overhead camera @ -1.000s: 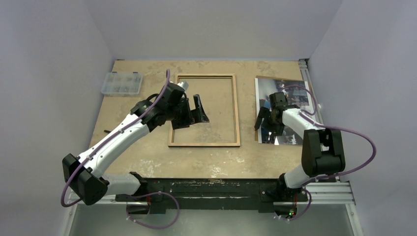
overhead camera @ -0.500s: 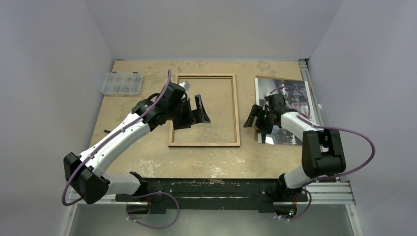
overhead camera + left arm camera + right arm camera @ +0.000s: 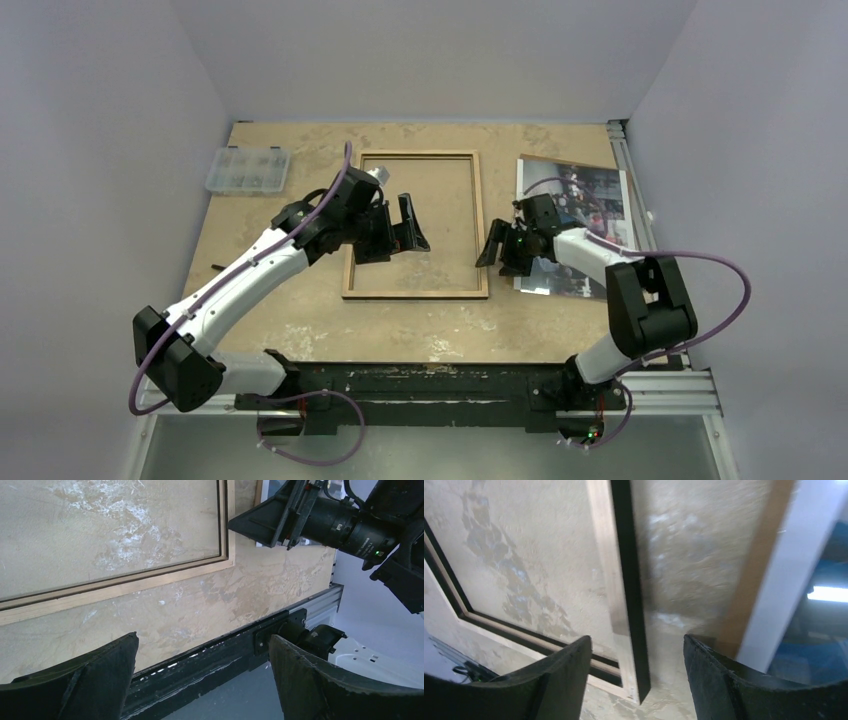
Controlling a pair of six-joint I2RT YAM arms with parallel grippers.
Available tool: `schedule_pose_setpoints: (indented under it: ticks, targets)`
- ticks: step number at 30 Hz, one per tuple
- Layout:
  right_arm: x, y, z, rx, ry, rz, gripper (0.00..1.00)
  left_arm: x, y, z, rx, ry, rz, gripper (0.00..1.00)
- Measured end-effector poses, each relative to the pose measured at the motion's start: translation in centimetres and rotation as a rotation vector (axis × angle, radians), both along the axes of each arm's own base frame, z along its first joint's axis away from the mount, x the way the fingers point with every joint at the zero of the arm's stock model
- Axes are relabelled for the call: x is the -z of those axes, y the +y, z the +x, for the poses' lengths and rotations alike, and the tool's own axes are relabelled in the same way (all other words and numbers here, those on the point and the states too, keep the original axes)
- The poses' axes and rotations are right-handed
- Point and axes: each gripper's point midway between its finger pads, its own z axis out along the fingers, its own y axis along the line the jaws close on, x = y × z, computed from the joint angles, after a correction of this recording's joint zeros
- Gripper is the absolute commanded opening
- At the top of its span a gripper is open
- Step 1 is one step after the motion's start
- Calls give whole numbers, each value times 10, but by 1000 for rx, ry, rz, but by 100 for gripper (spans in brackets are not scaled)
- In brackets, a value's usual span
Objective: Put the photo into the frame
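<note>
Both sets of jaws stand parted with nothing in them, so you are holding neither task piece. Starting at your far left, a clear plastic compartment box (image 3: 247,170) sits near the back corner of the mottled tan table (image 3: 560,330), well apart from everything else. Your left gripper (image 3: 390,238) (image 3: 200,645) hangs spread wide over the lower left part of the large rectangular picture frame (image 3: 415,293) (image 3: 125,585) (image 3: 619,580). The frame lies flat near the middle of the table with its light tan wood side up and only bare table showing inside it. On the right side of the frame, your right gripper (image 3: 505,255) (image 3: 636,640) hovers low with a moderate gap between its fingers, over the frame's right rail, near the glossy bluish colour photo (image 3: 590,200) (image 3: 824,645). The photo lies picture side up at the right of the table, slightly skewed, beside the frame and outside it. Your right arm crosses over its near half.
</note>
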Motion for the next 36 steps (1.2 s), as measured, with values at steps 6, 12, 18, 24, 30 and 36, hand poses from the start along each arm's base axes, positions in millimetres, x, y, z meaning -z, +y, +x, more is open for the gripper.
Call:
schedule_pose_setpoints:
  ticks: [6,12,18,24,30,36]
  targets:
    - [3,27,-16,-84,38,-81,56,0,0,0,2,1,-2,99]
    - [10,32,-17,-108,43,-207,35,0,-1,-1,4,2,-3,99]
    - [14,37,-19,-144,24,-349,22,0,-1,-1,4,2,-3,99]
    - [14,48,-19,-178,7,-438,18,0,0,-1,4,4,0,98]
    - [13,57,-19,-193,-13,-478,7,-3,0,0,3,-1,-2,99]
    - [13,65,-21,-207,-26,-486,6,-3,1,0,0,0,2,98]
